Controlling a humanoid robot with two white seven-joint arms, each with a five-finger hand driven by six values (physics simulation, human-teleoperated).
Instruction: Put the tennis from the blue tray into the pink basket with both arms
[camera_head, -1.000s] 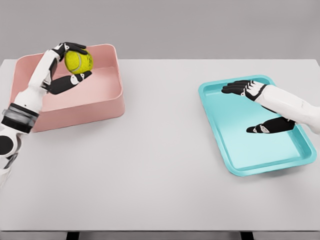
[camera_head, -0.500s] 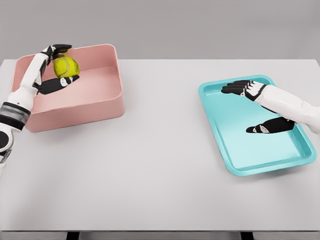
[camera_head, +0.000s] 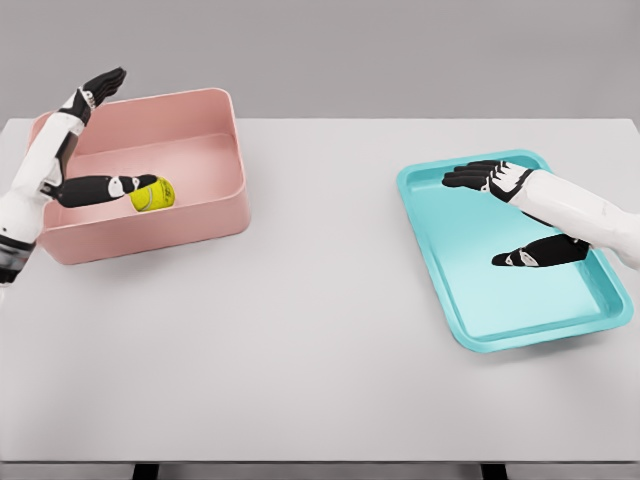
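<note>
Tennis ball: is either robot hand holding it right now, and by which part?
Neither. The tennis ball lies inside the pink basket; the left robot hand is spread open around it. The right robot hand hovers open over the blue tray.

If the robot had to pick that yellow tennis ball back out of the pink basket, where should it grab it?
Probably from above, fingers closing around the middle of the tennis ball. It is round, so no side grips better, but it lies low in the pink basket with walls around it. The open left hand is nearest; its thumb lies beside the ball.
</note>
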